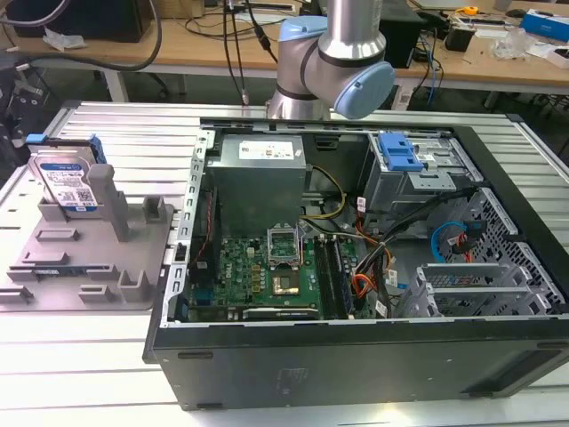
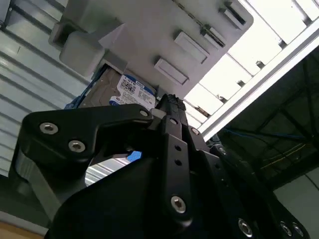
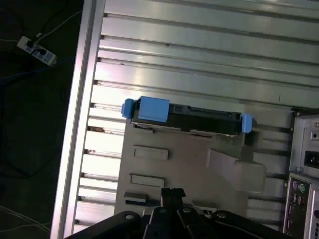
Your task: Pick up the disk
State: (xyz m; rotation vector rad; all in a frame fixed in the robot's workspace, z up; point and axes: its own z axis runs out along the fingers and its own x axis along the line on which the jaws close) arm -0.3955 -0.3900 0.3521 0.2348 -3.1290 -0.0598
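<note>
- I see the disk standing upright on one edge in the grey fixture, at the exterior view's left, well apart from the open computer case.
- Its white-and-blue label faces the camera in the exterior view, and a grey upright post of the fixture stands just beside it.
- In the first wrist view I look down on the disk edge-on. It is a dark strip with a blue rail piece at each end, sitting along one edge of the fixture.
- The gripper hangs over the fixture's flat plate, among the low raised blocks, apart from the disk and touching nothing that I can make out.
- Its jaws look drawn together to a narrow tip, with nothing held between them.
- In the second wrist view the gripper tip points towards the fixture, and the disk label shows just beyond the black linkage.
- The arm rises behind the case in the exterior view.
- Fixture and case both rest on the ribbed aluminium table.
- Inside the case I see a grey power supply, a green motherboard and a blue bracket at the drive bay.
</note>
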